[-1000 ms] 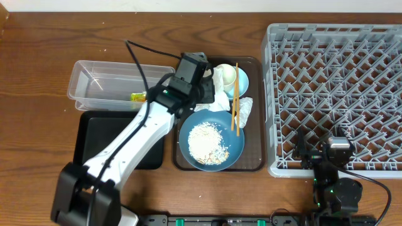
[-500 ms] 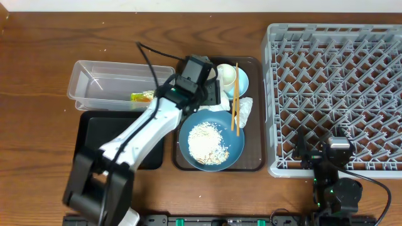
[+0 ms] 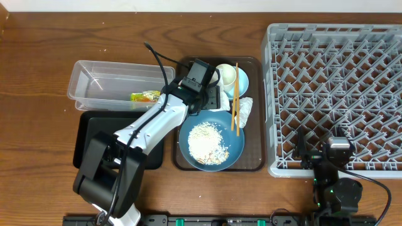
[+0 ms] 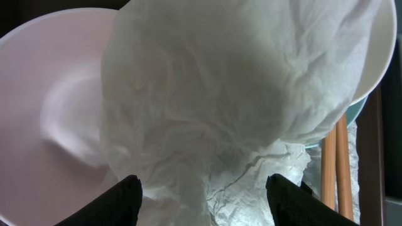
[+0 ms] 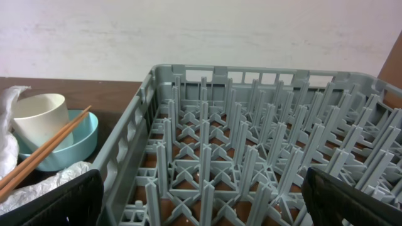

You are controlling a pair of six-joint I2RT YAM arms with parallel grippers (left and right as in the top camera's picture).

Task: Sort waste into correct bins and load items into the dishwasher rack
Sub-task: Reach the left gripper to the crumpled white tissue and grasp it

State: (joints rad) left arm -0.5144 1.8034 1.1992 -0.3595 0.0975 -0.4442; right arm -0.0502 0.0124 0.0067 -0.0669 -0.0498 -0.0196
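At the napkin [image 4: 239, 94]
My left end effector [image 4: 204, 191] is spread at the crumpled white napkin; my right end effector [image 5: 201, 201] is spread before the rack [image 5: 251, 125].

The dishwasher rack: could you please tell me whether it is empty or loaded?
Empty: overhead, nothing sits in the rack; the blue plate lies on the brown tray.

Crumpled white napkin [image 4: 239, 94] over the pinkish bowl [image 4: 56, 107] (chopsticks [image 4: 335, 169] just beside); rice [image 3: 206, 141] on dark-blue plate [image 3: 233, 147].

Wooden table [image 3: 38, 63] carries clear tub [image 3: 107, 88], black tray [image 3: 94, 138], brown serving tray [image 3: 254, 145] (middle), grey rack [image 3: 333, 75].
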